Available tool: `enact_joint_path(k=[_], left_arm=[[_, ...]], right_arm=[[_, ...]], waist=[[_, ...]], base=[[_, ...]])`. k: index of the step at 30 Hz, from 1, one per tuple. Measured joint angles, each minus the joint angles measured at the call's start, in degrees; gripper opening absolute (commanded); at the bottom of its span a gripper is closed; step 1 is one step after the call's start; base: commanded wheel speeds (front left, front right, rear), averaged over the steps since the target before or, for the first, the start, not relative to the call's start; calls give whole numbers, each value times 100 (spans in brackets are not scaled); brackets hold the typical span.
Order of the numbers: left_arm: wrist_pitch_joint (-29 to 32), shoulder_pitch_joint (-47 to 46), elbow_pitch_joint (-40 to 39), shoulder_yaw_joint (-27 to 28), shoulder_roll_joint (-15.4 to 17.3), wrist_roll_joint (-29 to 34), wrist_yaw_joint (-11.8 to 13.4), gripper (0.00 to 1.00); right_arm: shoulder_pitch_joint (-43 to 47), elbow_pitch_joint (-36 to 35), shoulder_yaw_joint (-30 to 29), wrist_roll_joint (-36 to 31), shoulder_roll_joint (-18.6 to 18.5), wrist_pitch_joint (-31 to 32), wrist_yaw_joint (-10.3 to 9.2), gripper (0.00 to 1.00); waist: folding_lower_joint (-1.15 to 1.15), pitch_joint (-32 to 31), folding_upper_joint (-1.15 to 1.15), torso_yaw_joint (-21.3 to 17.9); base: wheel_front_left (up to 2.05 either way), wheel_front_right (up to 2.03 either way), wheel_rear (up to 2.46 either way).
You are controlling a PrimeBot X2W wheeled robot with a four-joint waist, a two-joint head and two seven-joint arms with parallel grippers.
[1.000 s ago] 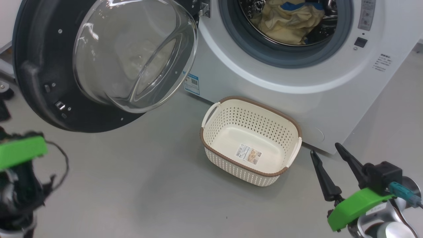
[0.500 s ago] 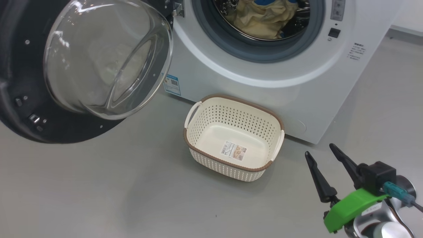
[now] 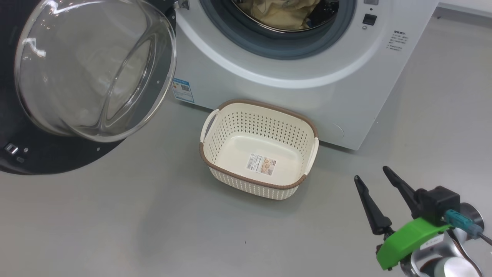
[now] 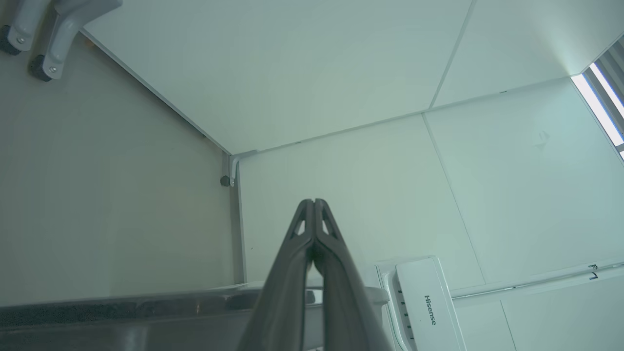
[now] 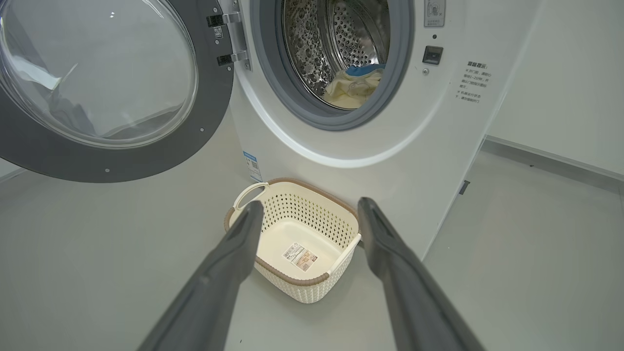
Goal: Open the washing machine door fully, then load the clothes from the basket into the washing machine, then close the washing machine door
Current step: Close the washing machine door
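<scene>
The grey floor (image 3: pixel 115 223) is carrying everything. The washing machine (image 3: pixel 269 88) is standing on it. The washing machine door (image 3: pixel 46 157) is hanging wide open at the robot's left. The basket (image 3: pixel 265 106) is sitting just before the machine. The clothes (image 3: pixel 276 11) are lying in the drum (image 5: pixel 341 34). The right hand (image 3: pixel 371 173) is hovering open near the basket, and the left hand (image 4: pixel 312 201) is pressing its fingers closed.

Grey floor (image 3: pixel 115 231), white wall (image 5: pixel 560 73)

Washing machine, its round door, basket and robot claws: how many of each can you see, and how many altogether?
Washing machine: 1
Washing machine door: 1
Basket: 1
Claws: 2, the left claw and the right claw
Total: 5
</scene>
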Motion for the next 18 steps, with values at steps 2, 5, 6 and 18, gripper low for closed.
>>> enact_joint_path(k=[2, 5, 6, 18], left_arm=[[88, 4, 236, 152, -19, -171, -19, 0], [200, 13, 533, 371, -65, -449, -107, 0], [258, 21, 616, 432, -80, -532, -110, 0], [845, 196, 1273, 730, -238, -974, -164, 0]], right_arm=[[-5, -24, -3, 0, 0, 24, 0, 100], [-13, -42, -14, 0, 0, 65, 0, 100], [-22, -44, -14, 0, 0, 67, 0, 100], [-134, -89, 1, -51, 0, 145, 0, 100]], waist=[[0, 49, 0, -12], [0, 112, 0, -14], [0, 129, 0, -14], [0, 279, 0, -47]], base=[[0, 0, 0], [0, 0, 0], [0, 0, 0], [0, 0, 0]])
